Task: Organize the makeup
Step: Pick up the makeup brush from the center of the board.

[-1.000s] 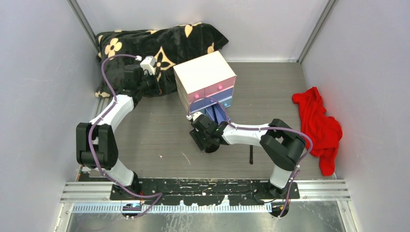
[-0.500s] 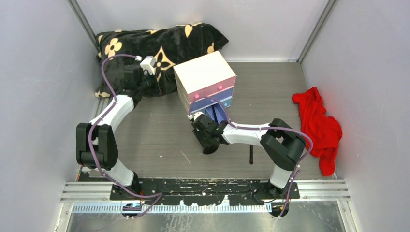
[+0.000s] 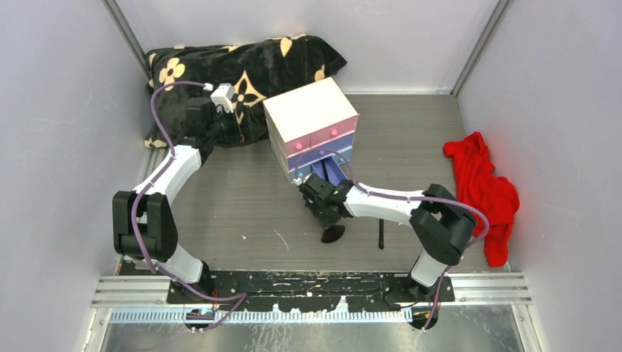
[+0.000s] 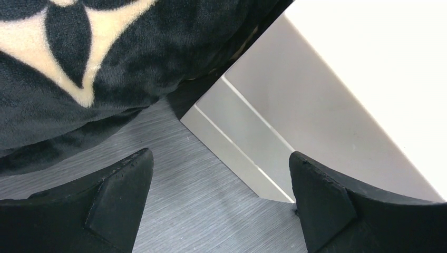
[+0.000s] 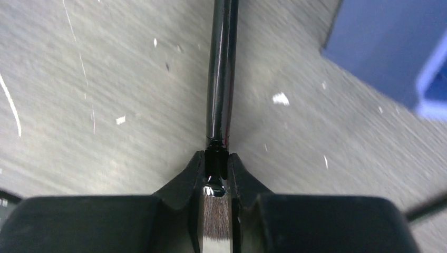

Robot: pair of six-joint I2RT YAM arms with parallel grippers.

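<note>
My right gripper hangs just in front of the cream box, beside its pulled-out blue drawer. In the right wrist view it is shut on a black-handled brush. The neck sits between the fingers and the handle points away over the table. The brush's dark bristle head sticks out just near of this gripper. A thin black stick lies to its right. My left gripper is open and empty, raised over the table at the box's left side. The other makeup is out of view.
A black blanket with cream flowers lies at the back left, against the box and close to my left gripper. A red cloth lies at the right wall. The blue drawer's corner shows in the right wrist view.
My right gripper has moved right and slightly toward the front with the brush, uncovering its dark bristle head. The left arm has barely moved.
</note>
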